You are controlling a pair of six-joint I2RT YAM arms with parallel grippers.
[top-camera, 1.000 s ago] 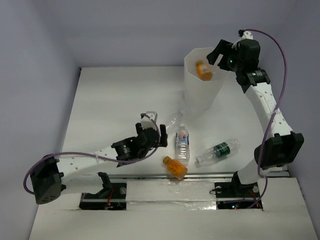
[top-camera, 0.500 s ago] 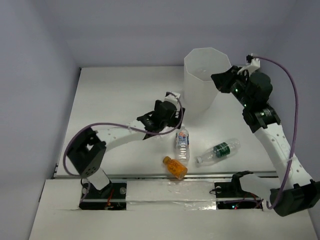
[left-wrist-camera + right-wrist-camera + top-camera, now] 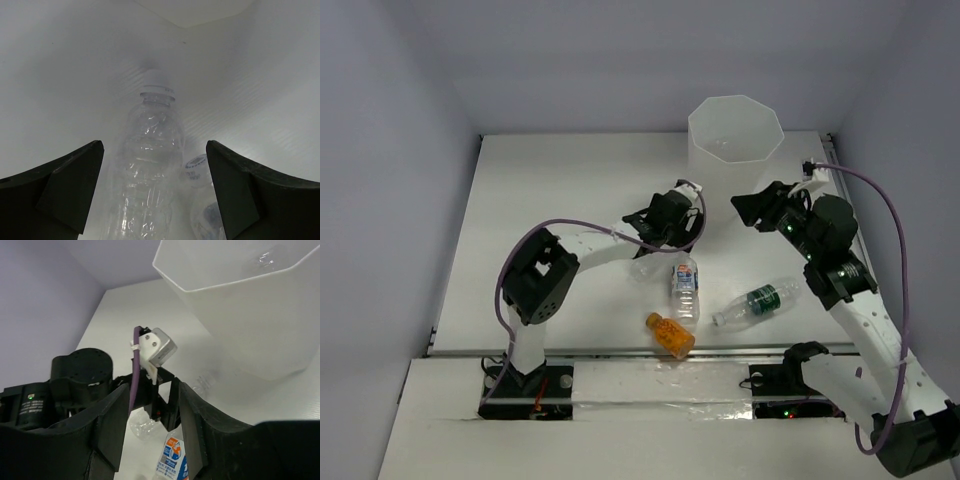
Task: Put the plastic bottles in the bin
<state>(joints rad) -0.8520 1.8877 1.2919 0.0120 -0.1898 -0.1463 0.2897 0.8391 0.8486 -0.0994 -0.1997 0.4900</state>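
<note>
The left fingers (image 3: 65, 185) stand wide open astride the clear bottle (image 3: 148, 165), which lies on the tabletop (image 3: 550, 190) near the bin (image 3: 725, 185). They should settle lower, centred on its body, before closing. The right fingers (image 3: 111, 430) gape half-open, empty.

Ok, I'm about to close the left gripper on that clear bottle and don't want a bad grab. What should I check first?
1. The plain clear bottle lies between the fingers of the left gripper: ok.
2. Left jaws open, with a gap on both sides of it: ok.
3. Nothing else between the jaws: not ok, the cap of the blue-labelled bottle shows close beside it.
4. The right gripper is open, empty and apart from the left gripper: ok.
5. The bin is upright, mouth unobstructed: ok.
</note>
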